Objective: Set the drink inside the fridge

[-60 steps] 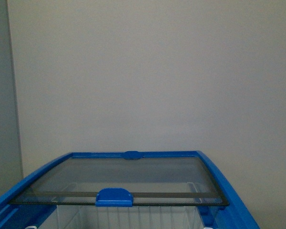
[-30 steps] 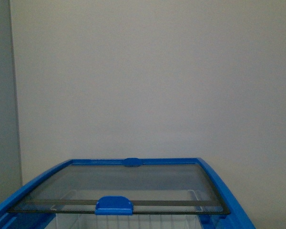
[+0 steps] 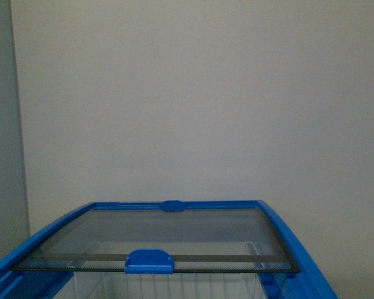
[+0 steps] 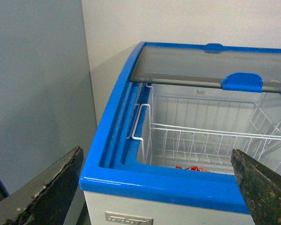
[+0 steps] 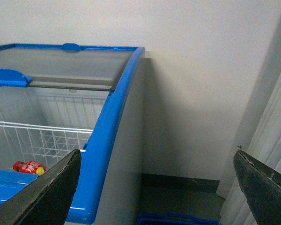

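Observation:
The fridge [image 3: 299, 255] is a white chest with a blue top rim, low in the front view. Its tinted glass lid [image 3: 168, 233] is slid to the far side, blue handle [image 3: 149, 260] towards me, so the near half stands uncovered. In the left wrist view my left gripper [image 4: 155, 151] is open and empty, just in front of the fridge's near left corner [image 4: 131, 180]. A red drink bottle [image 5: 28, 166] lies down inside the fridge; its red top edge [image 4: 192, 168] peeks over the rim. My right gripper [image 5: 157, 151] is open and empty beside the fridge's right wall.
White wire baskets [image 4: 201, 140] hang inside the fridge. A blue plastic basket [image 5: 168, 219] stands on the floor to the right of the fridge. A wall rises close behind it, a grey panel [image 4: 37, 84] stands on the left, and a pale curtain [image 5: 271, 154] hangs on the right.
The fridge dipped slightly in the front view half a second ago and is back near its earlier height. The lid sits in the same place on the rim.

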Controlling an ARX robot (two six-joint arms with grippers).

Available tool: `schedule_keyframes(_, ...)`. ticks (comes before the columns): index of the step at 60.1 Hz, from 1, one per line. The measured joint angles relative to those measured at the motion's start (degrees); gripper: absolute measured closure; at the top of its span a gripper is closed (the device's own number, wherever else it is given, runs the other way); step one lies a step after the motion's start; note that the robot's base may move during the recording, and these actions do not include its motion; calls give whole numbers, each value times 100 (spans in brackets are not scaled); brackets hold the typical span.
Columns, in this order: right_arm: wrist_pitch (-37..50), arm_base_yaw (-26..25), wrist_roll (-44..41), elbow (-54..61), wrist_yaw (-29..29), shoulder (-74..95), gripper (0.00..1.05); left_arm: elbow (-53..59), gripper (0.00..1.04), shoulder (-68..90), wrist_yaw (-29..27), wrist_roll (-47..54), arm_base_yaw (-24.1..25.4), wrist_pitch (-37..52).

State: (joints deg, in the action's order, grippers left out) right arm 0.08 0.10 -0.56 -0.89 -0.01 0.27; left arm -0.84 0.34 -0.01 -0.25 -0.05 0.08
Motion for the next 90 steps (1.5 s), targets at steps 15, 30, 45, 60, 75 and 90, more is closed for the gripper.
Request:
schedule_keyframes(15, 0, 0, -2, 0, -2, 0, 7, 0, 8, 0, 0, 0, 0, 0)
schedule_keyframes(30, 0, 0, 0, 0, 0, 0, 7, 0, 8, 0, 0, 0, 0, 0)
schedule_keyframes(45, 0, 0, 0, 0, 0, 0, 7, 0, 8, 0, 0, 0, 0, 0)
schedule_keyframes(60, 0, 0, -2, 0, 0, 0, 7, 0, 8, 0, 0, 0, 0, 0)
schedule_keyframes(75, 0, 0, 0, 0, -2, 0, 7, 0, 8, 0, 0, 0, 0, 0)
schedule_keyframes(90, 0, 0, 0, 0, -2, 0, 7, 0, 8, 0, 0, 0, 0, 0)
